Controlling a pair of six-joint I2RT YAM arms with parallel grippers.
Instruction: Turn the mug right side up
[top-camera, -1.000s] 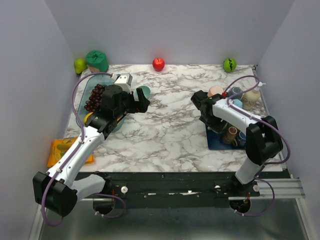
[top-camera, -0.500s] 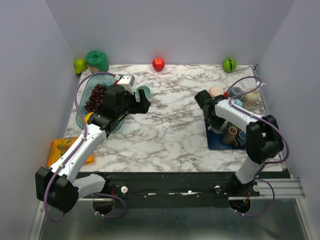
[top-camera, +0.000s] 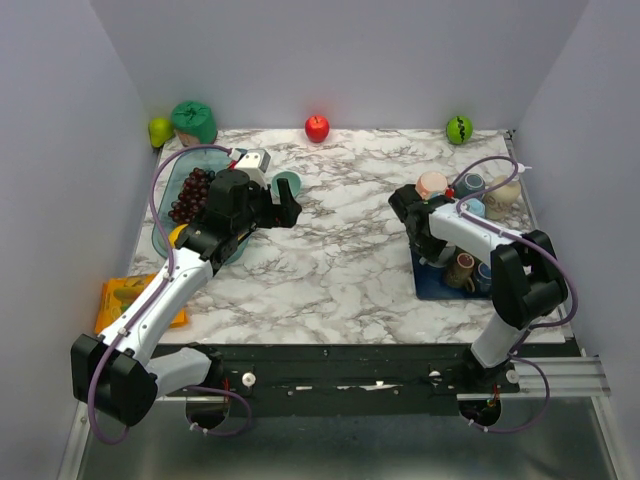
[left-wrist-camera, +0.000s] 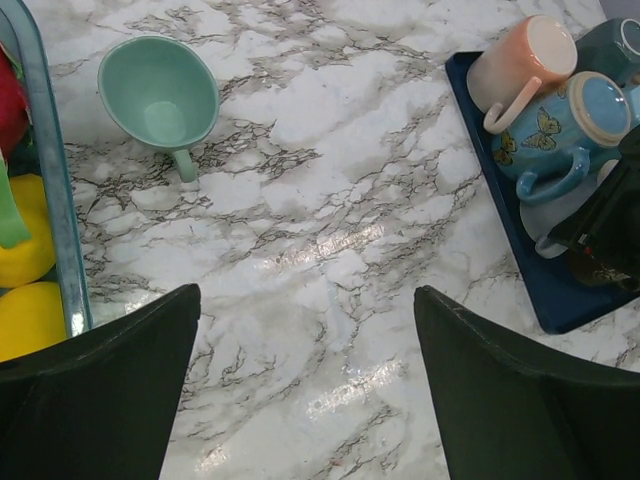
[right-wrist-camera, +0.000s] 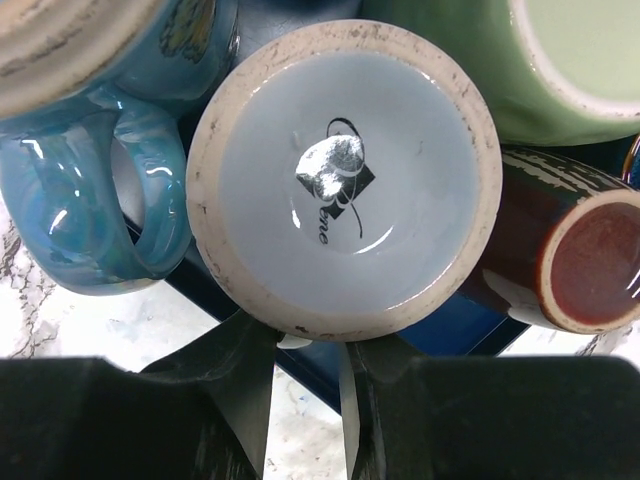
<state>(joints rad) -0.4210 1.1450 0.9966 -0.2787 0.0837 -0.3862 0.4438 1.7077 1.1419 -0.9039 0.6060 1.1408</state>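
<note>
left gripper (left-wrist-camera: 305, 400) gapes wide over the marble bench (left-wrist-camera: 330, 250); right gripper (right-wrist-camera: 325, 375), narrow, meets the upturned blue-bottomed ceramic mug (right-wrist-camera: 345, 180), grip impossible to tell.

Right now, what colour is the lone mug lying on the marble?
The mug is mint green, clearest in the left wrist view.

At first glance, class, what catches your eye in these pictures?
Mugs crowd the blue tray at the right, and an upside-down mug fills the right wrist view, base up. A red apple stands at the back edge; a teal mug sits alone on the marble at left.
</note>
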